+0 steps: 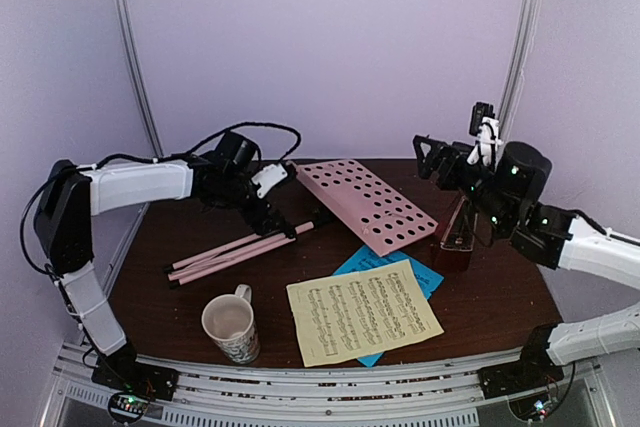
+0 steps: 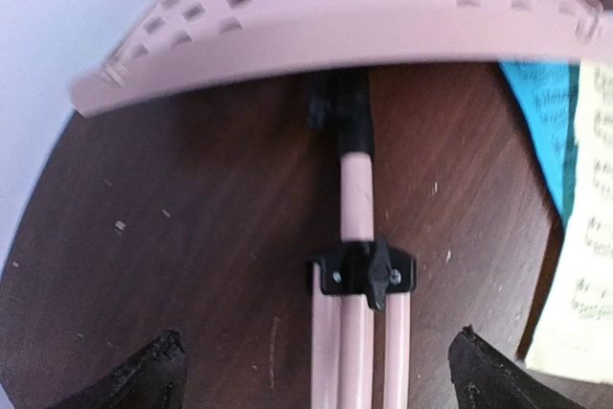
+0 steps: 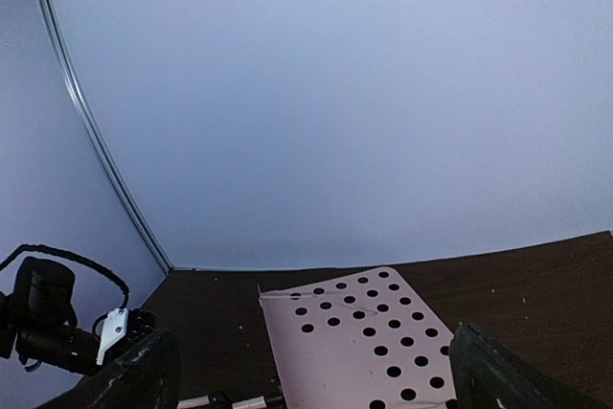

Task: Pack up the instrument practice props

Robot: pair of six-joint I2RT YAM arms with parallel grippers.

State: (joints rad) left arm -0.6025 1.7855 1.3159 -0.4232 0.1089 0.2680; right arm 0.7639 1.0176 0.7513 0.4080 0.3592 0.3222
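The pink music stand lies flat on the table with its legs folded together [image 1: 235, 250] and its perforated desk [image 1: 365, 205] tilted up. My left gripper [image 1: 272, 215] hovers over the stand's shaft, open. In the left wrist view its fingers stand wide on either side of the legs [image 2: 356, 352], below the black collar [image 2: 369, 273], touching nothing. The dark red-brown metronome [image 1: 455, 237] stands right of the desk. A pale-yellow sheet [image 1: 362, 319] lies over a blue sheet [image 1: 400, 272] at the front. My right gripper [image 1: 432, 157] is raised above the metronome, open and empty, facing the desk [image 3: 354, 352].
A cream patterned mug [image 1: 232, 327] stands near the front left, beside the yellow sheet. Pale walls close in the back and sides of the dark wooden table [image 1: 500, 307]. The left arm's black cable loops above the stand's legs.
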